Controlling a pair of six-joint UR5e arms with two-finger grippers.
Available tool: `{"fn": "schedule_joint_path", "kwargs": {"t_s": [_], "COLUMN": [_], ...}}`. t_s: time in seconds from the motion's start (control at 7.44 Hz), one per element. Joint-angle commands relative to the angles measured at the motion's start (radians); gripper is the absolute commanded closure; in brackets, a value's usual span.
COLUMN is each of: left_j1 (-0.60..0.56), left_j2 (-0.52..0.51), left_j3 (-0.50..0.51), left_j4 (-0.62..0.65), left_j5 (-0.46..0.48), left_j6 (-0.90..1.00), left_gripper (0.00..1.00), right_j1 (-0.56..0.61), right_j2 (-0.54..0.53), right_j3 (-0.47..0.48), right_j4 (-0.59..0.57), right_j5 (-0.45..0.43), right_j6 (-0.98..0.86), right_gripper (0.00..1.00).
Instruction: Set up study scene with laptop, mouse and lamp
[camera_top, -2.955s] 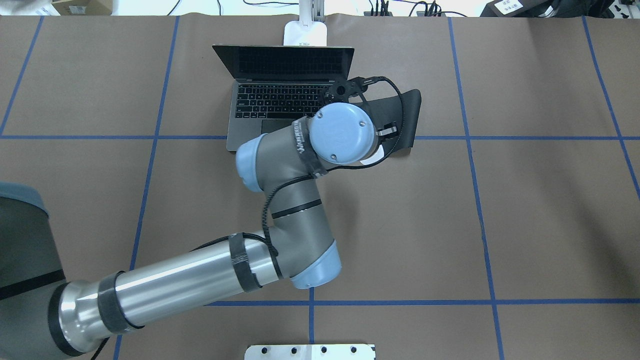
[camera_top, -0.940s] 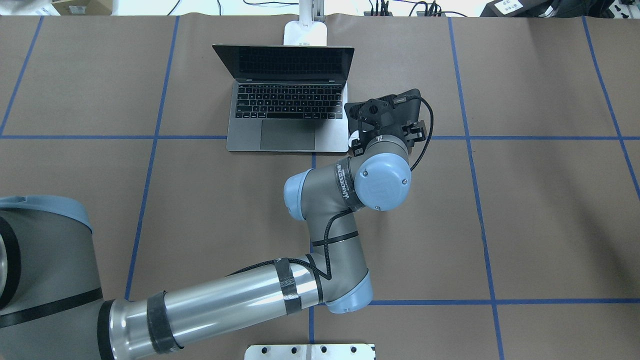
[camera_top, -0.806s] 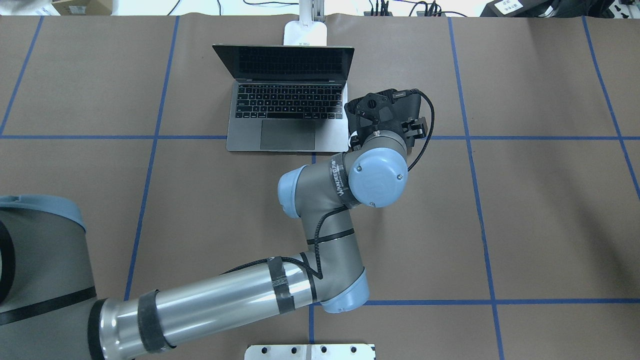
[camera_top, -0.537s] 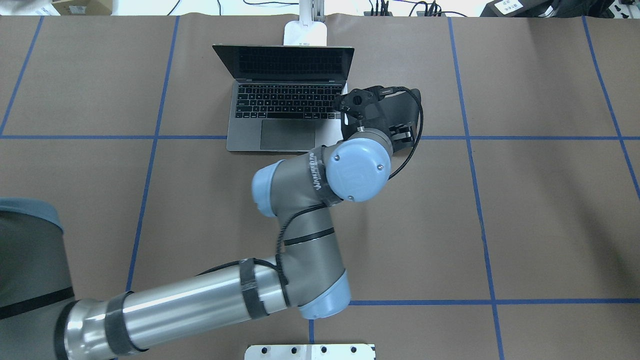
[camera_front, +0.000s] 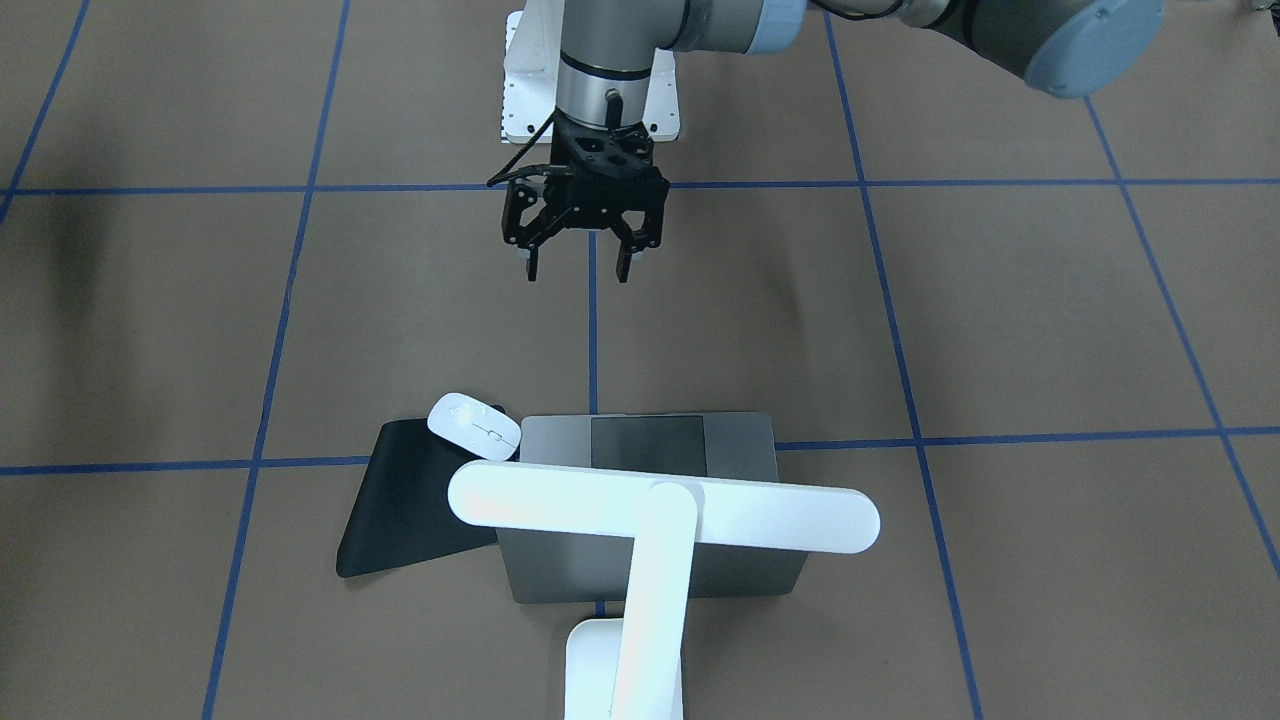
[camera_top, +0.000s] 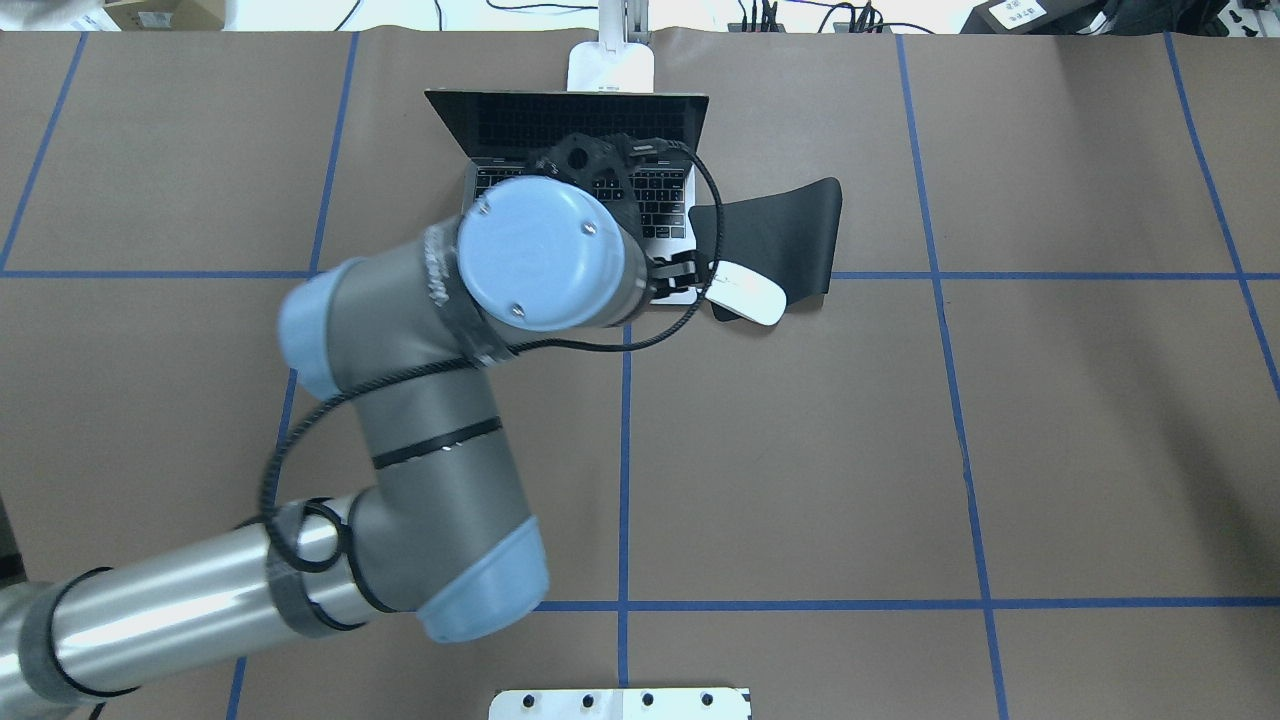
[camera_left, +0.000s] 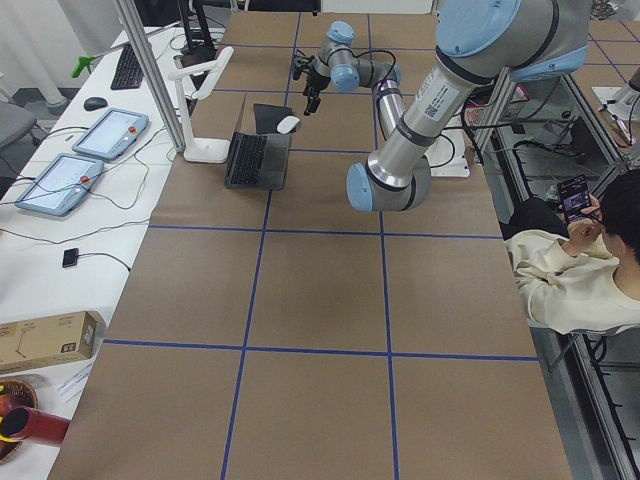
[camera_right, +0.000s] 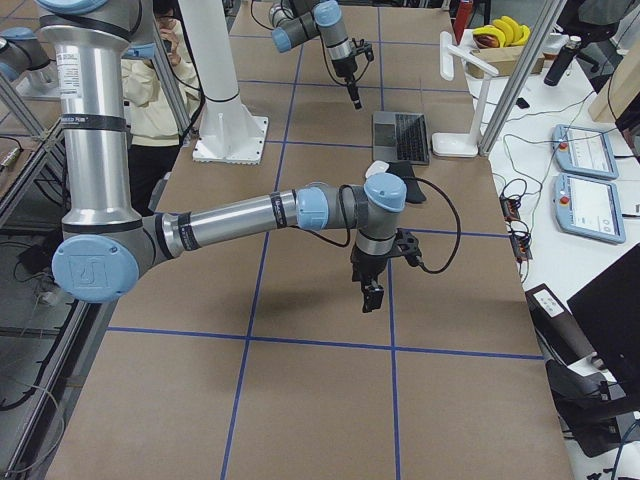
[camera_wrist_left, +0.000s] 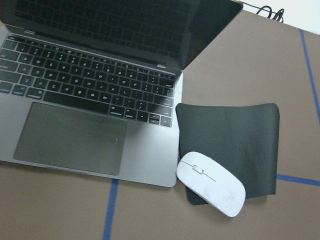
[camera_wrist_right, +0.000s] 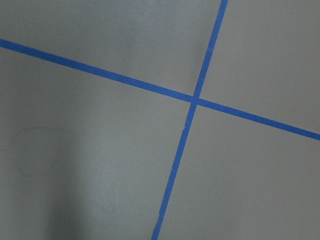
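Aloft, left hand (camera_front: 577, 270) spread, downward-pointing.

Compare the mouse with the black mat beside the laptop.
The mouse is white, glossy and oval; the mat is black and roughly rectangular. The mouse is domed and much smaller; the mat is thin, flat and larger. The mouse rests on one corner of the mat, overhanging its edge. Both lie right beside the laptop.
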Motion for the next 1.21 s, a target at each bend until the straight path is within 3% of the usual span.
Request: {"fn": "schedule_joint_path", "kwargs": {"t_s": [0.0, 0.54, 0.67, 1.07], "left_j1": [-0.098, -0.380, -0.466, -0.696], "left_j2": [0.121, 0.347, 0.368, 0.407], "left_j3": [-0.112, -0.097, -0.047, 0.131], "left_j4": [0.112, 0.115, 0.115, 0.112], "left_j5": [-0.135, -0.413, -0.477, -0.608], "left_j6": [0.131, 0.518, 0.626, 0.977], "left_gripper": [0.01, 0.01, 0.01, 0.01], "right_j1": [0.010, 0.028, 0.040, 0.056], "right_j2": [0.000, 0.008, 0.007, -0.004], "right_j3": [-0.029, -0.032, -0.050, -0.072], "right_j4": [0.002, 0.000, 0.000, 0.012], "right_j5": [0.008, 0.050, 0.092, 0.084], "right_j6": [-0.002, -0.002, -0.004, -0.007], "right_gripper": [0.00, 0.00, 0.00, 0.00]}}
